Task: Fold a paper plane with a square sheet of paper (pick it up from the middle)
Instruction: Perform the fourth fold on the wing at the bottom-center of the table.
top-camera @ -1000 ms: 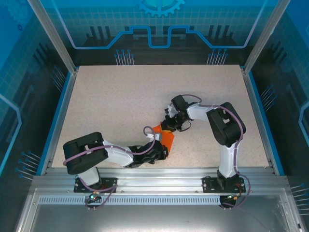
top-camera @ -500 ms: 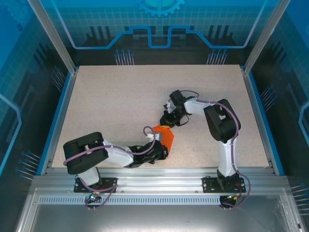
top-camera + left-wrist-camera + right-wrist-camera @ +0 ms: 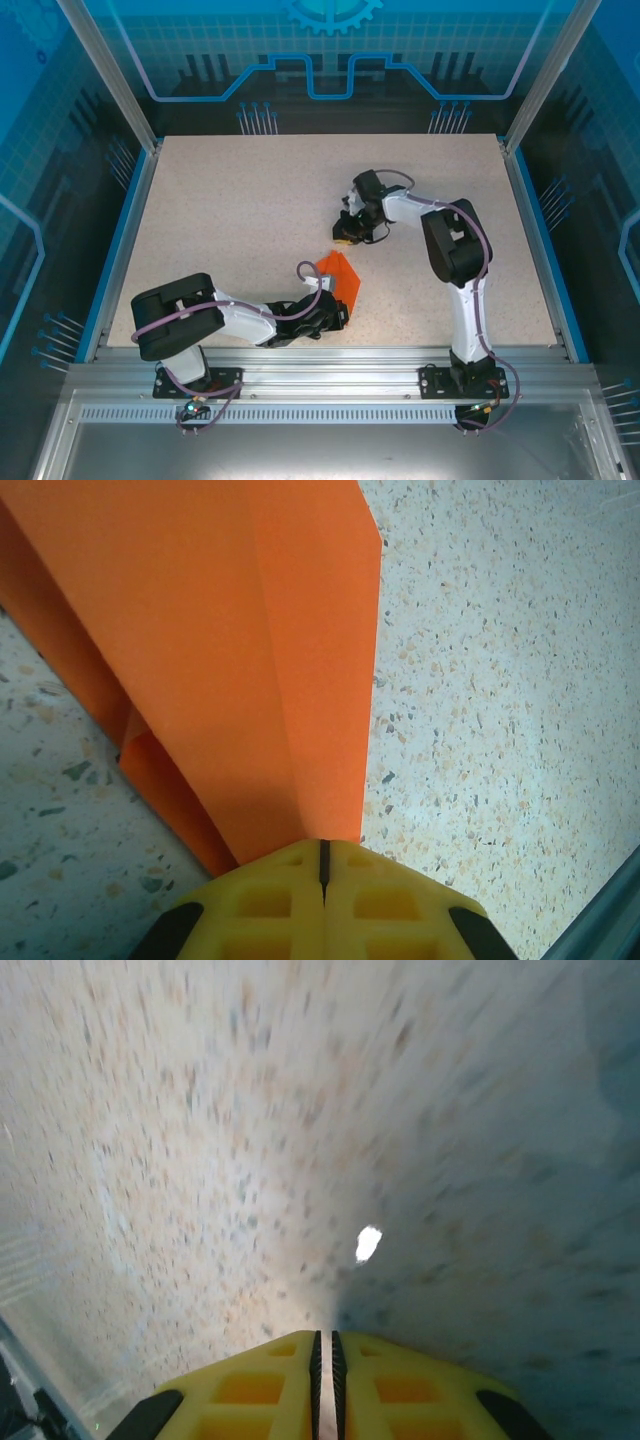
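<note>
The paper (image 3: 341,277), folded into a smaller orange shape with a long crease (layers show in the left wrist view), lies on the table (image 3: 220,210) near its front middle. The left gripper (image 3: 322,852) is clamped on its near end. The right gripper (image 3: 346,233) sits just beyond it, apart, fingers (image 3: 250,1385) pressed nearly together on nothing.
</note>
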